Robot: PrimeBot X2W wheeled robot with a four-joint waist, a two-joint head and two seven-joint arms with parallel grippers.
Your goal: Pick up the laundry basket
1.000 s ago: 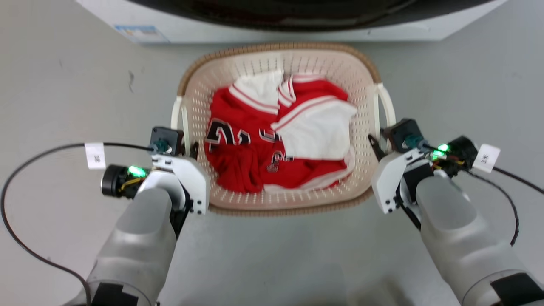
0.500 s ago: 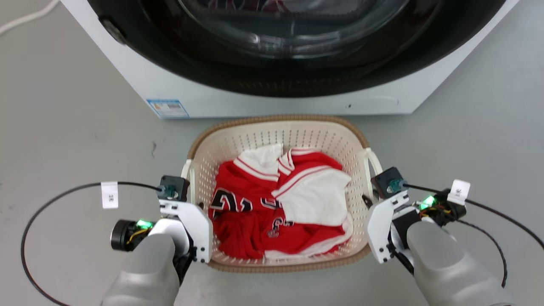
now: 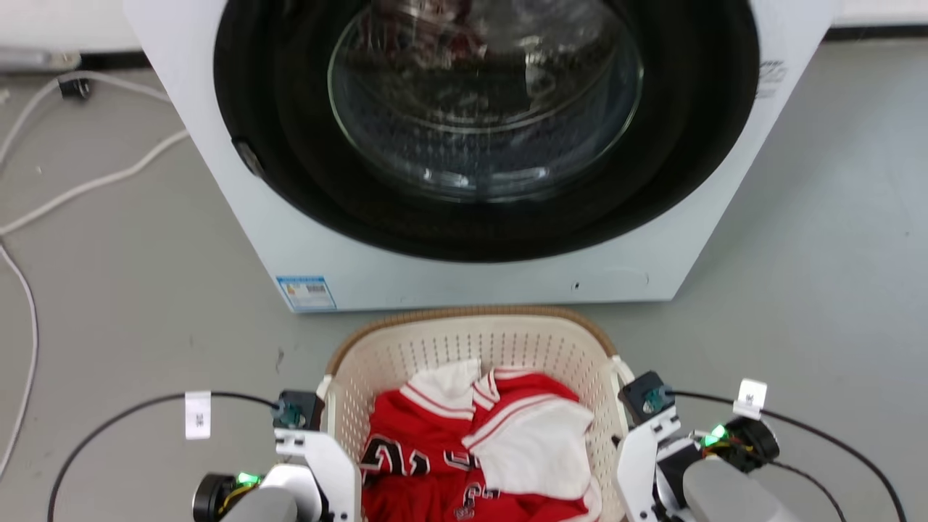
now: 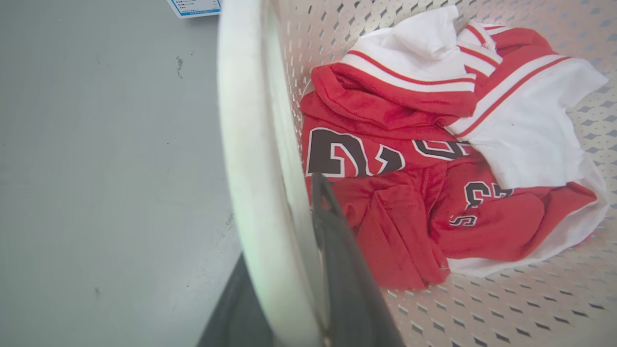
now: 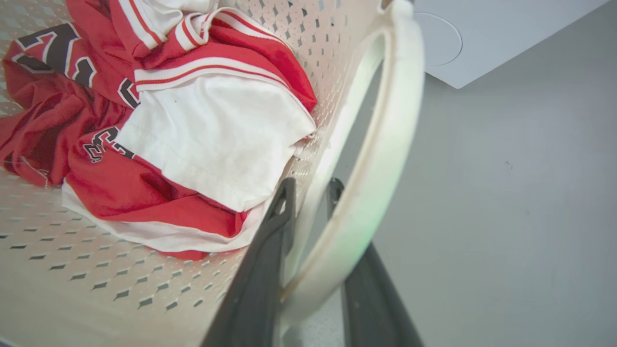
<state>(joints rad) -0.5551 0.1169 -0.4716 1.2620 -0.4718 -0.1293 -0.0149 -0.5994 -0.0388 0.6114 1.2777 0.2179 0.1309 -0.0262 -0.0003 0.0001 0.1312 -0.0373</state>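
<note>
The laundry basket (image 3: 435, 346), cream with a brown rim, is at the bottom middle of the head view and holds red-and-white jerseys (image 3: 464, 449). My left gripper (image 3: 324, 424) is at the basket's left side. In the left wrist view, my left gripper (image 4: 289, 202) is shut on the white left handle (image 4: 250, 144), with a dark finger on either side of it. My right gripper (image 3: 622, 428) is at the right side. In the right wrist view, my right gripper (image 5: 309, 189) is shut on the white right handle (image 5: 388, 144).
A white front-loading washing machine (image 3: 471, 279) with a dark round door stands directly behind the basket. White cables (image 3: 87, 181) trail over the grey floor at the far left. Black cables loop from both wrists out to the sides.
The whole head picture has shifted down, so the camera has moved and the washing machine now fills the top. Both grippers have kept their hold on the basket's handles.
</note>
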